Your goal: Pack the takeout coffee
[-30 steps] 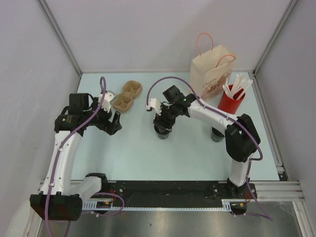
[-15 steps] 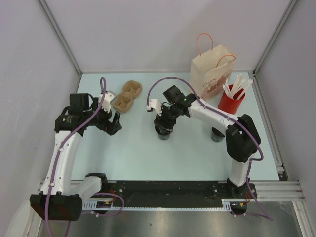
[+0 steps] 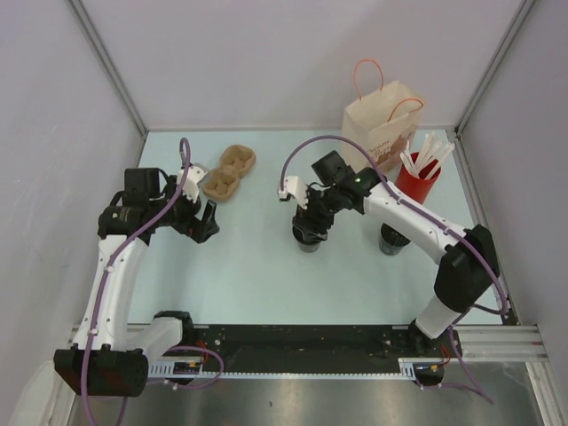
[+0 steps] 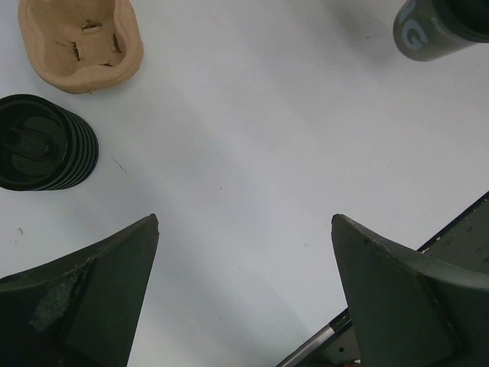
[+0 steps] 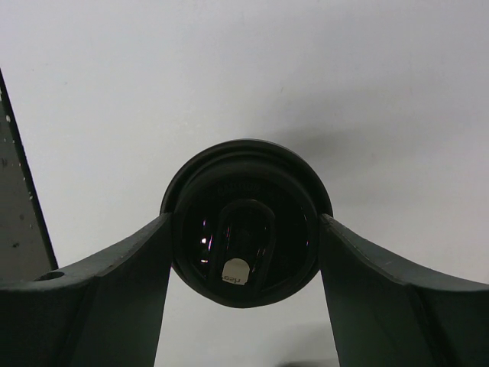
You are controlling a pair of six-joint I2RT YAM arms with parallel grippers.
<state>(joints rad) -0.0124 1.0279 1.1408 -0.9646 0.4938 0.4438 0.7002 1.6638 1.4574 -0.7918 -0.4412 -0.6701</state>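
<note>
A stack of black lids sits just beside the cup carrier (image 4: 82, 42); left gripper (image 4: 244, 223) gapes empty, right gripper (image 5: 244, 223) clasps the taller black cup (image 5: 246, 183).

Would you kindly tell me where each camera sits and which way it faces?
Top external: above and behind the bases, looking down at the table; left arm and right arm show whole.
Left wrist: on the left arm, looking down at the stack of black lids and cardboard carrier; open left gripper frames the bottom.
Right wrist: straight down onto the glossy-lidded cup, clasped by the right gripper.
Shared: cardboard carrier, in top and left wrist.
</note>
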